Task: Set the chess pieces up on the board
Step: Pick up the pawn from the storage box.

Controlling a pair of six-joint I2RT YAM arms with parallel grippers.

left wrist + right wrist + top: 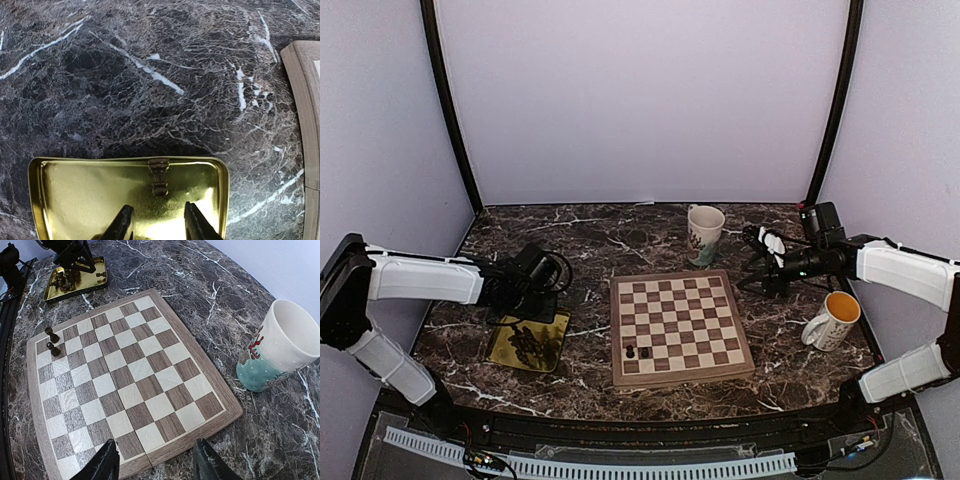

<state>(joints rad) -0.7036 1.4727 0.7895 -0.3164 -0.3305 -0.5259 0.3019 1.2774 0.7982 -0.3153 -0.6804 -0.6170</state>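
The wooden chequered board [680,325] lies mid-table. Two dark chess pieces [637,351] stand on its near-left corner squares; they also show in the right wrist view [51,341]. The other pieces lie heaped in the gold tray [527,343]. In the left wrist view one dark piece [160,176] lies against the tray's far rim [125,161]. My left gripper [158,225] is open over the tray, the piece just ahead of its fingertips. My right gripper [157,465] is open and empty above the board's far-right edge [200,427].
A white mug with a teal base [705,233] stands behind the board and shows in the right wrist view [280,347]. A white mug with a yellow inside [834,320] stands right of the board. The board's rim [305,100] shows at the right of the left wrist view.
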